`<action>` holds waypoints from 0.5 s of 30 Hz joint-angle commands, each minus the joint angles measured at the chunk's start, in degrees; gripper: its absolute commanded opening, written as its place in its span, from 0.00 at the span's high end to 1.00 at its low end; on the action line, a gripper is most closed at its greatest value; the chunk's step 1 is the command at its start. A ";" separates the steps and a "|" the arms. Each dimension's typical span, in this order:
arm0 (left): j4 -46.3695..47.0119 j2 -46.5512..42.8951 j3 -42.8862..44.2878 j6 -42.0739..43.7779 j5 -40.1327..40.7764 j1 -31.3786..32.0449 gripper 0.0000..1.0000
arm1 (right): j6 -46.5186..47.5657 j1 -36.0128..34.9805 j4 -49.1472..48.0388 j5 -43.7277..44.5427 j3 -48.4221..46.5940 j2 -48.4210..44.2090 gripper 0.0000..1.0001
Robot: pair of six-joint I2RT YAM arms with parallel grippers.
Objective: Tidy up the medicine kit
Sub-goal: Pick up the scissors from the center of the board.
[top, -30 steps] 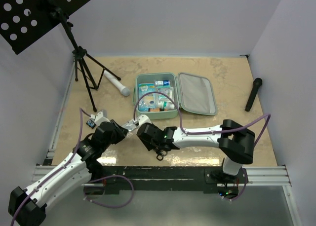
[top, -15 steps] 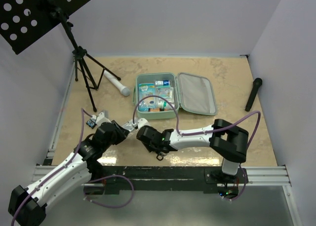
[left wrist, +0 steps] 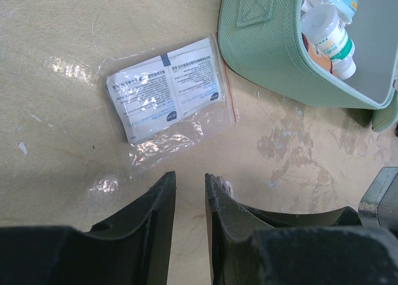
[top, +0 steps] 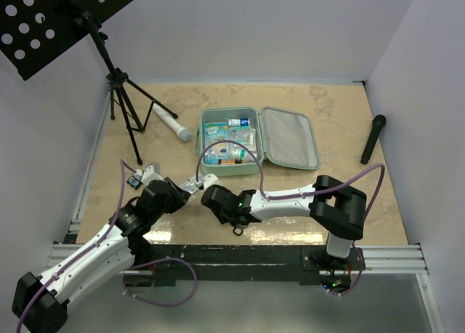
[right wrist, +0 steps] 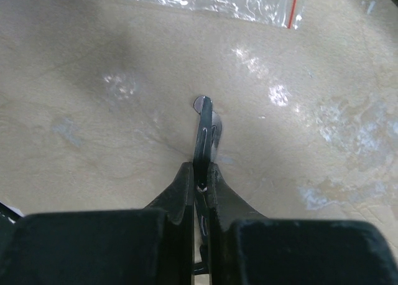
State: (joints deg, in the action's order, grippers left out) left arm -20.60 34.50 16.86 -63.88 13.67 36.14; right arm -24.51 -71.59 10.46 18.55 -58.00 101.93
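Observation:
The mint-green medicine kit (top: 232, 170) lies open at mid-table, with bottles and packets in its base and its lid (top: 289, 137) flat to the right. Its near wall (left wrist: 273, 55) shows in the left wrist view. A clear zip bag of white packets (left wrist: 168, 89) lies on the table in front of the kit's left corner. My left gripper (left wrist: 190, 180) hovers just short of that bag, open a little, with nothing between its fingers. My right gripper (right wrist: 200, 168) is shut on thin black scissors (right wrist: 203, 126), held on edge against the table; their handles (top: 236, 230) poke out behind it.
A white-and-grey cylinder (top: 171, 121) lies left of the kit by a black tripod (top: 125, 107) carrying a perforated stand. A small black-and-blue gadget (top: 135, 179) sits beside my left arm. A black stick-shaped object (top: 373, 138) lies at the far right.
My right gripper has closed onto the scissors, and its arm has shifted slightly left. The left arm has stayed where it was.

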 commanded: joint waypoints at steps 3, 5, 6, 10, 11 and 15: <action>1.70 0.13 0.54 1.04 0.13 0.07 0.70 | -0.63 0.31 6.94 2.46 -4.14 -5.51 1.00; 1.88 0.30 0.63 1.12 0.22 0.07 0.70 | -0.63 0.31 7.99 2.64 -5.02 -6.39 1.00; 1.97 0.39 0.63 1.12 0.22 0.07 0.70 | -0.62 0.31 8.43 2.72 -5.37 -6.74 1.00; 2.32 1.00 0.89 1.39 0.13 0.07 0.70 | -0.71 0.31 9.93 3.69 -6.60 -7.88 1.00; 2.41 1.18 0.98 1.39 0.13 0.07 0.70 | -0.71 0.31 10.45 4.39 -7.04 -8.23 1.00; 2.49 1.45 1.33 1.74 0.30 0.07 0.70 | 0.25 1.98 12.65 6.33 -9.84 -10.17 1.00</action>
State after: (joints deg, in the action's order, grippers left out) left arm -20.36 35.79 16.86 -63.40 13.69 36.14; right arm -24.58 -71.33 20.49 21.43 -63.61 94.91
